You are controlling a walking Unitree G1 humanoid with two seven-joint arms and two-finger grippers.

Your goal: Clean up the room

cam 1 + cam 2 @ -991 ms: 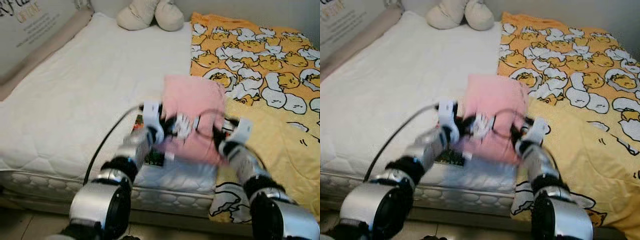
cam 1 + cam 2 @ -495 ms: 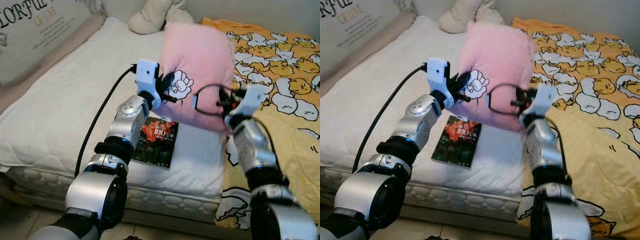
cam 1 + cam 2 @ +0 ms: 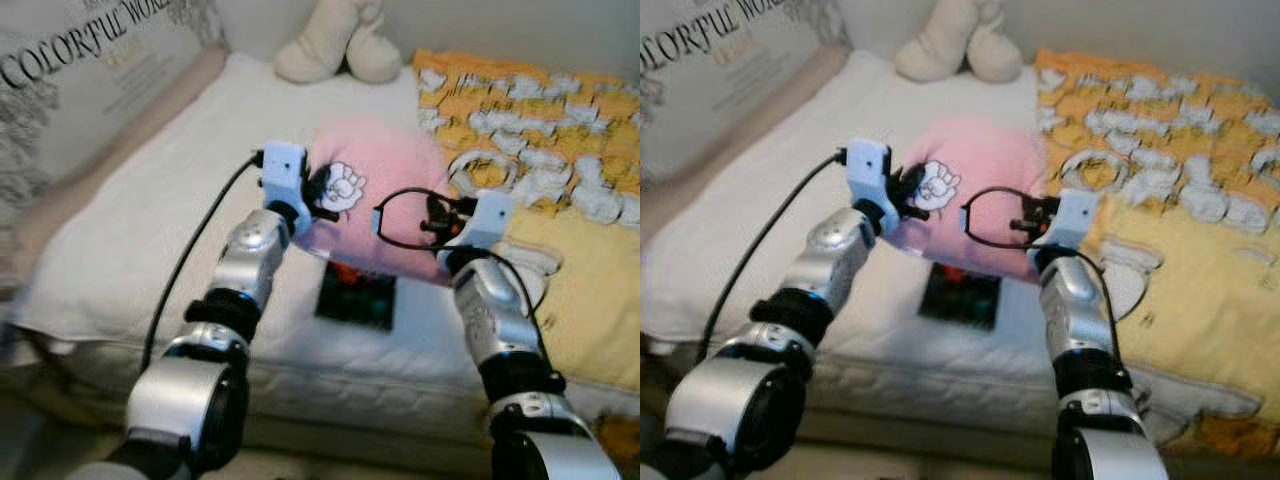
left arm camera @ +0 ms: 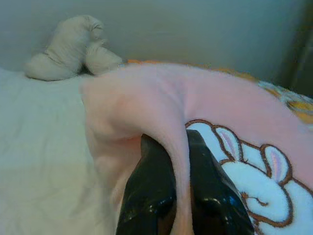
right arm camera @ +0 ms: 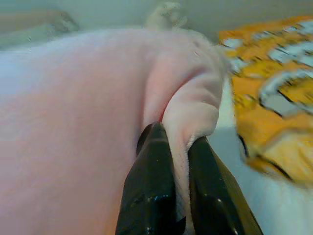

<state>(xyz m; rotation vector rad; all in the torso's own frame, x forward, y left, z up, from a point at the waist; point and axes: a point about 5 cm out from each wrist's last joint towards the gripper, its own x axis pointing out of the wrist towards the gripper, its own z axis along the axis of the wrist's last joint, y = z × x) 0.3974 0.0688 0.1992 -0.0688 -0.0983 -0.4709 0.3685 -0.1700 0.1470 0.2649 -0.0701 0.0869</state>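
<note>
Bed [image 3: 130,250] – white quilted mattress, partly covered.
A dark book [image 3: 357,297] with a red cover patch is seen lying flat on the bare mattress near the front edge. The right side is covered by a yellow-orange cartoon-print blanket [image 3: 560,200], draped over the front edge. A cream plush toy [image 3: 338,45] is seen at the head end – against the wall, just beside the blanket's corner.

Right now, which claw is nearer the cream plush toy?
Left. The left claw grips the pink pillow on the toy's side; the right claw grips its far side.
</note>
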